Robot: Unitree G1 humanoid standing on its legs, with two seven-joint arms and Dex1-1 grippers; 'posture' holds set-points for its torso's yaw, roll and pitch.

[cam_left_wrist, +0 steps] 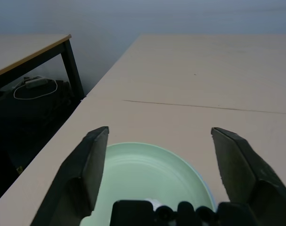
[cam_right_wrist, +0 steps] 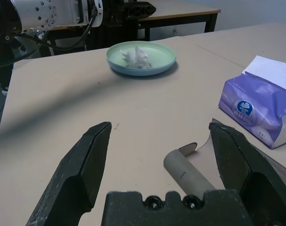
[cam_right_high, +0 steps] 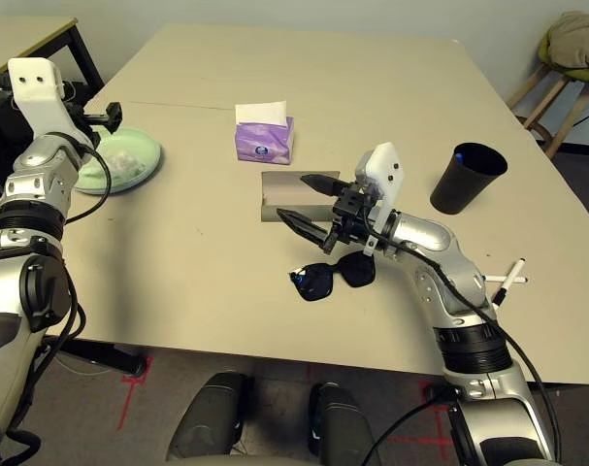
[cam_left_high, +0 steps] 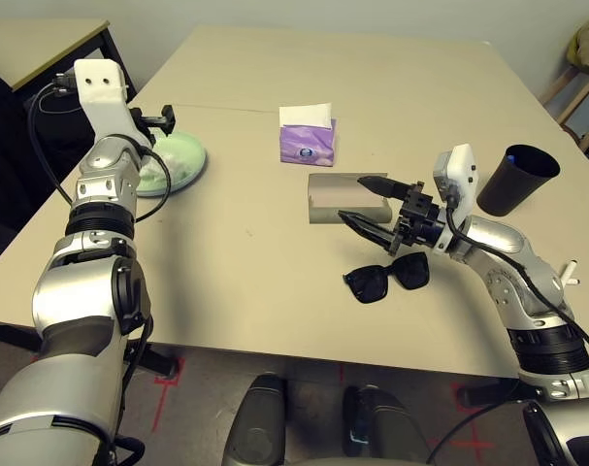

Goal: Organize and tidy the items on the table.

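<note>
Tissue [cam_right_wrist: 137, 56] crumpled white on round green plate [cam_right_wrist: 159, 60]; case [cam_left_high: 335, 197] oblong.

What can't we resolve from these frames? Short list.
- Pale blue plate under the green plate: just a rim sliver in the right wrist view.
- Glasses case: the right gripper covers part of it in the head views; cut off at the edge in the right wrist view.
- Black cup: contents too dark to tell.
- Pen: partly behind the right forearm.
- Tissue: the left arm hides part of it in the left eye view.
</note>
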